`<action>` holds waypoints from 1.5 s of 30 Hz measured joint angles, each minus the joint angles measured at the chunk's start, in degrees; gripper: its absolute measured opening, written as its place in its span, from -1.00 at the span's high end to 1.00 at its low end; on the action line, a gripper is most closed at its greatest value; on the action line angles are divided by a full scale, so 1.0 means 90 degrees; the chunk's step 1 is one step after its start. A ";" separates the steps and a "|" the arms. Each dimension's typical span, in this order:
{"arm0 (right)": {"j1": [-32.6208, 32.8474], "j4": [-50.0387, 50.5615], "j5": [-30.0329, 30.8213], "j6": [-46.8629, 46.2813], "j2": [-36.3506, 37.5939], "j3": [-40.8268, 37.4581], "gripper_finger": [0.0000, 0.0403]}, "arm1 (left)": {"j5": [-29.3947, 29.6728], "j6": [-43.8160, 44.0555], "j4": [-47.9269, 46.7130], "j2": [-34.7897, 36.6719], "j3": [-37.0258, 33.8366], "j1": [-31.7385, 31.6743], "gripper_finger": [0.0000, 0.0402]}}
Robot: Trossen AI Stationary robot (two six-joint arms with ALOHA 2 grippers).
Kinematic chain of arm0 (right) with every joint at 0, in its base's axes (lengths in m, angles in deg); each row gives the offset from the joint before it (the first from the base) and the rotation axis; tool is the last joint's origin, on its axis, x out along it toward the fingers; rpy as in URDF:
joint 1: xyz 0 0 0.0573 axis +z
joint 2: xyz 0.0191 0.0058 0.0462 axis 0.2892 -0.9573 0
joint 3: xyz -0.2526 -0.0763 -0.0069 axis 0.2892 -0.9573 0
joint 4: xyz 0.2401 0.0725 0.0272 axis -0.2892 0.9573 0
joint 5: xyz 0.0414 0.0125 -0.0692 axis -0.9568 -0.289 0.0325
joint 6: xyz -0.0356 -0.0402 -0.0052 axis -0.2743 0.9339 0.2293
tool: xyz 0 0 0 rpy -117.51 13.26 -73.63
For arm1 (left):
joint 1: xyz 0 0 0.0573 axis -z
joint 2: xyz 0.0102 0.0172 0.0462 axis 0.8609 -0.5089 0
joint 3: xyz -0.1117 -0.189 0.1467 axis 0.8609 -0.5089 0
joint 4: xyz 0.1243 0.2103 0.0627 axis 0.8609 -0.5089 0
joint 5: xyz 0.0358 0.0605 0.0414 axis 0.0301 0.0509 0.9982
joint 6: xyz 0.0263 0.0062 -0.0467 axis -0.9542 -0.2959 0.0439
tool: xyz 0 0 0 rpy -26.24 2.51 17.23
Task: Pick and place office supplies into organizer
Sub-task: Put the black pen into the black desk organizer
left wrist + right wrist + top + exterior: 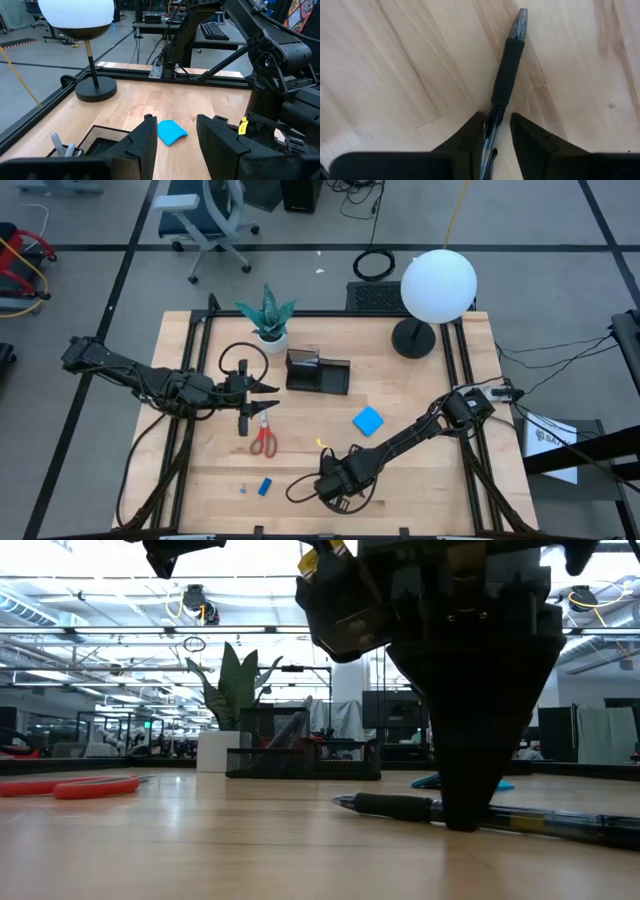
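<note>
A black pen (pixel 506 70) lies flat on the table near its front edge, and also shows in the low view (pixel 395 806). My right gripper (pixel 496 131) stands on it from above, still closing around its barrel; it also shows in the high view (pixel 335 485). My left gripper (pixel 262 396) is open and empty, above the table between the red-handled scissors (pixel 264 438) and the black organizer (pixel 318 372). The blue notepad (pixel 368 420) and a tiny blue block (pixel 265 486) lie flat on the table. My right gripper has the pen's barrel (pixel 493 116) between its two fingers, not yet pinched, just behind the black rubber grip. The fingers point down from above and lie across the pen. The pen lies flat on the table (pixel 560 822), its tip end sticking out past the fingers.
A potted plant (pixel 268 315) and a lamp with a white globe (pixel 437 285) on a round black base (pixel 412 338) stand at the back. A black cable loop (pixel 243 360) lies left of the organizer. Pens stand in the organizer (pixel 62 145).
</note>
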 joint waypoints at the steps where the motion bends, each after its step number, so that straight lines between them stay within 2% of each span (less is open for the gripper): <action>1: 0.0000 0.0000 0.0005 0.0074 0.0000 0.0000 0.61 | 0.0000 0.0000 0.0000 0.0000 0.0000 0.0000 0.28; 8: 0.0007 -0.0005 0.0030 0.0674 0.0002 0.0000 0.92 | -0.0002 0.0000 0.0000 0.0000 0.0000 0.0000 0.28; 18: -0.0010 -0.0006 -0.0091 0.0867 0.0040 0.0000 0.92 | -0.0002 0.0016 0.0000 0.0000 0.0000 -0.0002 0.28; 24: -0.0015 -0.0019 0.0054 0.1001 0.0405 -0.0042 0.93 | -0.0002 0.0019 0.0000 0.0000 0.0000 0.0000 0.28; 32: -0.0015 -0.0154 0.1328 0.1563 0.1292 -0.0019 0.93 | -0.0002 0.0029 0.0010 0.0000 0.0000 -0.0001 0.28; 39: -0.0015 -0.0500 0.3499 0.2503 0.1767 -0.0007 0.93 | -0.0011 0.0029 0.0017 0.0000 0.0000 -0.0002 0.28; 45: -0.0020 -0.1345 0.4960 0.3749 0.1763 -0.0020 0.93 | -0.0408 -0.0167 0.0039 -0.0015 0.0000 0.0003 0.28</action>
